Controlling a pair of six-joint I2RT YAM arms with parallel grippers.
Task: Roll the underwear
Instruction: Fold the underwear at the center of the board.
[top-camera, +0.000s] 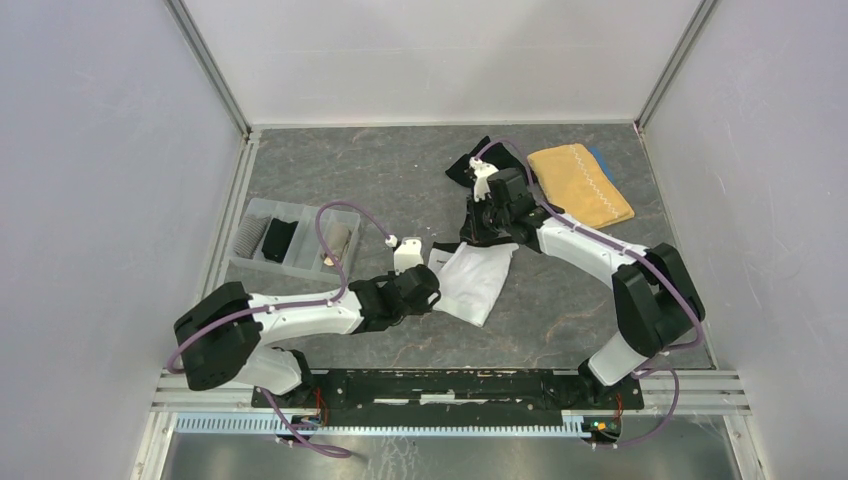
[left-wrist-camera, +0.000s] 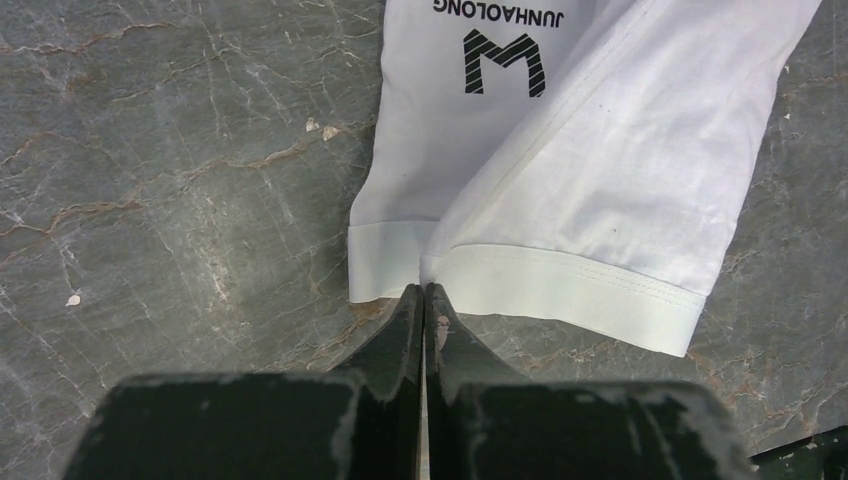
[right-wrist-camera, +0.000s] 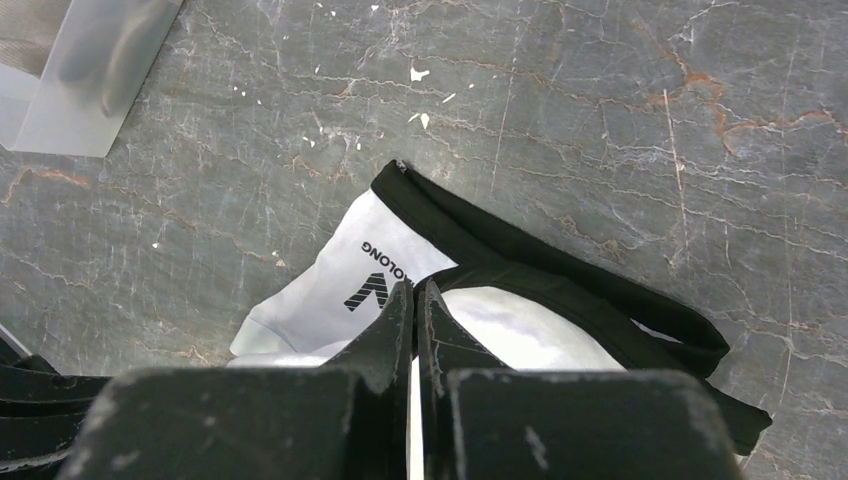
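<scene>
A white underwear (top-camera: 470, 282) with a black waistband and black logo is mid-table, with one side being folded over by both my grippers. My left gripper (top-camera: 428, 290) is shut at its near-left hem. In the left wrist view the fingertips (left-wrist-camera: 423, 290) meet on the hem edge where the two leg hems (left-wrist-camera: 560, 285) join. My right gripper (top-camera: 487, 232) is shut at the far end. In the right wrist view its tips (right-wrist-camera: 414, 287) close on the black waistband (right-wrist-camera: 520, 265) over the white cloth (right-wrist-camera: 310, 290). More black underwear (top-camera: 468, 166) lies behind the right gripper.
A clear divided tray (top-camera: 250, 212) stands at the left, holding a grey-striped roll (top-camera: 248, 237), a black roll (top-camera: 278, 240) and a beige roll (top-camera: 340, 240). A mustard-yellow towel (top-camera: 580, 185) lies at the back right. Walls enclose the table on three sides.
</scene>
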